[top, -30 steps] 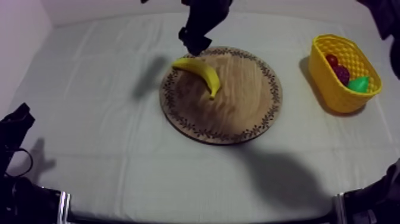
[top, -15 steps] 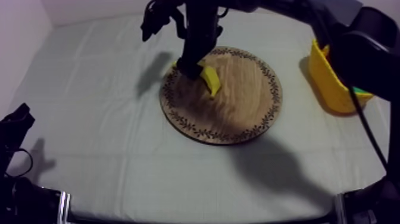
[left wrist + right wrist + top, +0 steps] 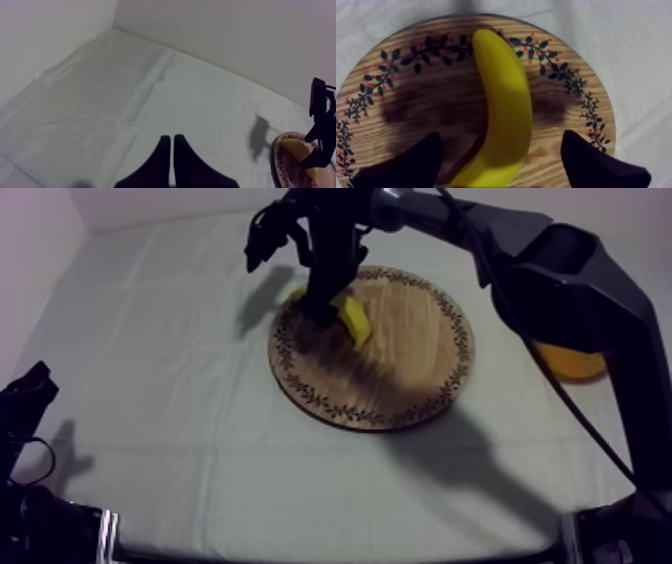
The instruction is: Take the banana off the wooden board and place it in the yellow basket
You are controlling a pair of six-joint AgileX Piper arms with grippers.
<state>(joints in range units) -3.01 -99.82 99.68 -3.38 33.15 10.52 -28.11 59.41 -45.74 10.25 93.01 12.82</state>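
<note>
The yellow banana (image 3: 353, 319) lies on the upper left part of the round wooden board (image 3: 400, 363). My right gripper (image 3: 322, 300) has come down over the banana's left half. In the right wrist view the gripper (image 3: 500, 136) is open, one black finger (image 3: 411, 162) on each side of the banana (image 3: 503, 95), low over the board (image 3: 411, 100). The yellow basket (image 3: 572, 362) at the right is mostly hidden behind the right arm. My left gripper (image 3: 170, 139) is shut on nothing, resting over bare cloth at the lower left (image 3: 25, 400).
The right arm stretches from the upper right across the board's far side. From the left wrist view, the board's rim (image 3: 281, 162), the banana (image 3: 295, 149) and the right gripper (image 3: 320, 135) stand far off across the cloth.
The right gripper has dropped from above the board's far rim onto the banana and now straddles it. The arm now covers most of the basket. The left arm has not moved.
</note>
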